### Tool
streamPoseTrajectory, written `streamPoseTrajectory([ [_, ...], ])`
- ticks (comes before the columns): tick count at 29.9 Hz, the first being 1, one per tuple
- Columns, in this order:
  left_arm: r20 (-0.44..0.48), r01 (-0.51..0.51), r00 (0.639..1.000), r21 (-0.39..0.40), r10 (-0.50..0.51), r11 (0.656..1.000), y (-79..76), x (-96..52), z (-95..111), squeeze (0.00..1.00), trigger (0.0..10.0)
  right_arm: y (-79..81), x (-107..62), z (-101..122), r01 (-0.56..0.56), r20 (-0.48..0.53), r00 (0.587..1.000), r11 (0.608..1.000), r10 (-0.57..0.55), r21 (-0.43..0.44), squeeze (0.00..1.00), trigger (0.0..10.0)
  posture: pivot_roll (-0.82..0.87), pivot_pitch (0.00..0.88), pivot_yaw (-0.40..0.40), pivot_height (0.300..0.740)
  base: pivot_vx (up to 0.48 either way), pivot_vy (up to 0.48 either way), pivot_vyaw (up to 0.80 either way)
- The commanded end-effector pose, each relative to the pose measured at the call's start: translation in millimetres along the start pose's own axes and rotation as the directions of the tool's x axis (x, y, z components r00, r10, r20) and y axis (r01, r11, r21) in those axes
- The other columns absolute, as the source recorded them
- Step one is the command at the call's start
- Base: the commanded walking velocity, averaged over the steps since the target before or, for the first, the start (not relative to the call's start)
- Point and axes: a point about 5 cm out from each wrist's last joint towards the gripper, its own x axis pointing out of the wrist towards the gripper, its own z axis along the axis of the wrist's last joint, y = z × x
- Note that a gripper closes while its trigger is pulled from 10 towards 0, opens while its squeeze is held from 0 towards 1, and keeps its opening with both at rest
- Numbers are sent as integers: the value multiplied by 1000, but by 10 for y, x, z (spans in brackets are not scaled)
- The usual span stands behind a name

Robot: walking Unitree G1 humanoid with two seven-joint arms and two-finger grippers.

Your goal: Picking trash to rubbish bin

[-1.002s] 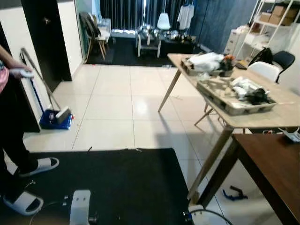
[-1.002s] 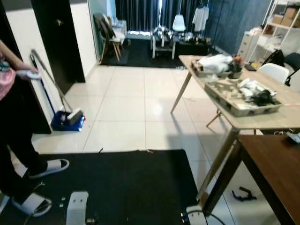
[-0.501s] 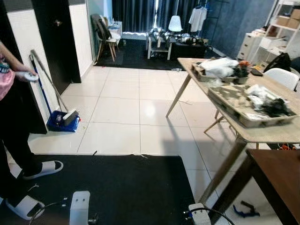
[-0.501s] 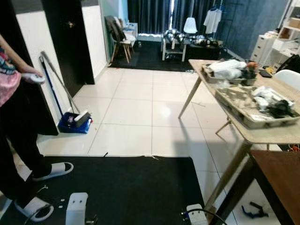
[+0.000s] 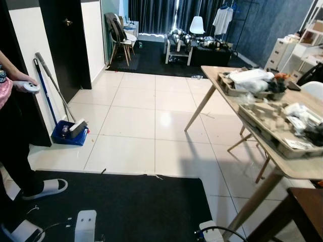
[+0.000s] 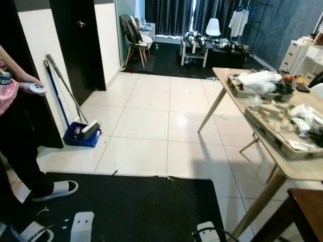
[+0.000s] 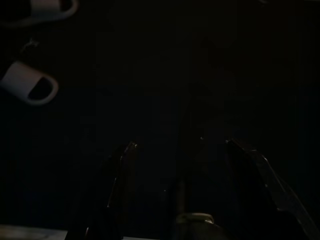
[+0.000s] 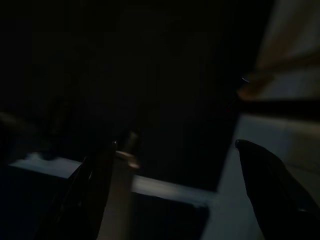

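Trash (image 5: pixel 251 76) lies heaped in cardboard trays (image 5: pixel 275 132) on the wooden table (image 5: pixel 298 166) at right; the left gripper (image 7: pixel 180 150) and right gripper (image 8: pixel 175 150) hang over the black mat (image 5: pixel 136 206), fingers apart, holding nothing; a person (image 5: pixel 12 141) stands at left beside a blue dustpan (image 5: pixel 68 135)

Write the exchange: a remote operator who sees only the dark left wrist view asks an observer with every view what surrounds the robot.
Operator: I see the left claw open over a black mat, plus a white slipper. Any trash?
Observer: Crumpled white litter lies in a grey cardboard tray on a pale wooden table, robot's right.
Operator: And left?
Observer: A blue dustpan sits on white tiles by the wall.
Operator: Anyone near?
Observer: A person's hand holds a white controller.
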Motion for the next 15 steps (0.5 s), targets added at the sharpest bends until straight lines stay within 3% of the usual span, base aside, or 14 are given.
streamPoseTrajectory([
  [1,-10,1,1000,5,-1,1000,-8,-4,-20,0,10000,-46,-11,-36,21,-13,1000,1000,-21,10,0,10000,56,79,-77,740,352,0,0],
  [6,-25,-8,1000,13,9,1000,9,-5,-38,0,10000,51,-5,-29,-48,3,999,997,48,-69,0,10000,51,87,-68,740,347,0,0],
  [11,-23,-1,1000,15,1,1000,-11,-5,-37,0,10000,26,-13,-36,-24,21,999,996,26,-86,0,10000,49,81,-69,740,347,0,0],
  [15,-27,-1,1000,16,1,1000,-12,-12,-54,0,10000,38,-19,-90,-57,-7,998,997,56,-52,0,10000,52,83,-60,740,348,0,0],
])
